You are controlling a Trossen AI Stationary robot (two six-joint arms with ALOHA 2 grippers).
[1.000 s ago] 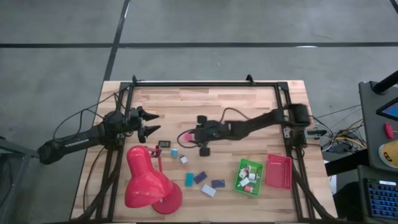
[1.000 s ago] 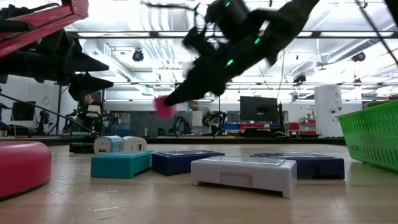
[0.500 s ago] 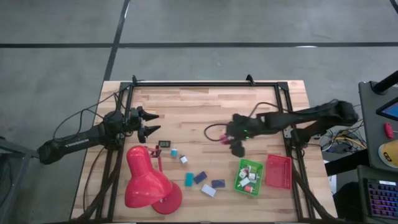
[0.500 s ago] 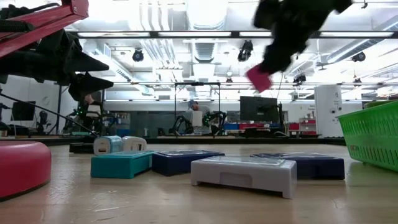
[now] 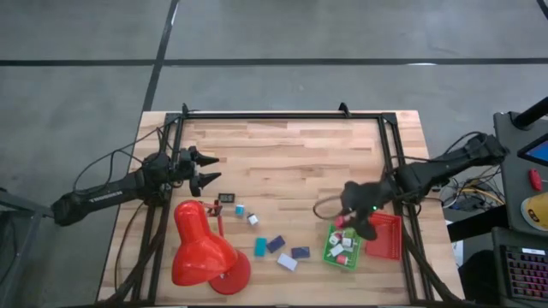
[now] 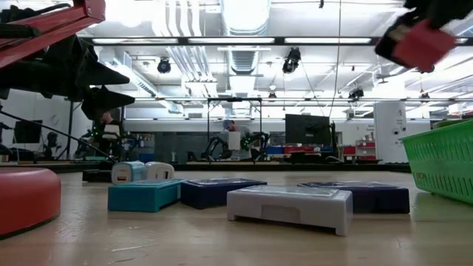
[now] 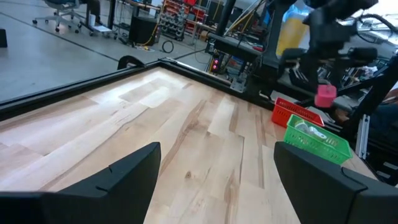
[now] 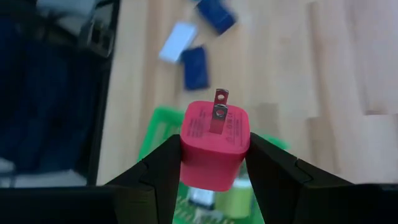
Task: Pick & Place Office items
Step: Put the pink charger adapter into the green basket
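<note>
Table (image 5: 282,154): upper centre bare wood, black frame rail along edges. Right gripper (image 8: 214,163), lower right of high view above green tray (image 5: 328,248), clamped on pink plug cube (image 8: 214,146), two metal prongs up. Left gripper (image 5: 208,168) at left edge, fingers spread, holding nothing. Small blocks (image 5: 282,250) lie lower centre.

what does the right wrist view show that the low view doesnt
Only the right wrist view: two metal prongs on the pink plug-in charger, the right gripper jaws clamping its sides, and the green tray directly beneath it.
Only the low view: the red lamp base, a teal block, and the waiting left gripper.
Both: the held charger, the green tray, a white block and dark blue blocks.
</note>
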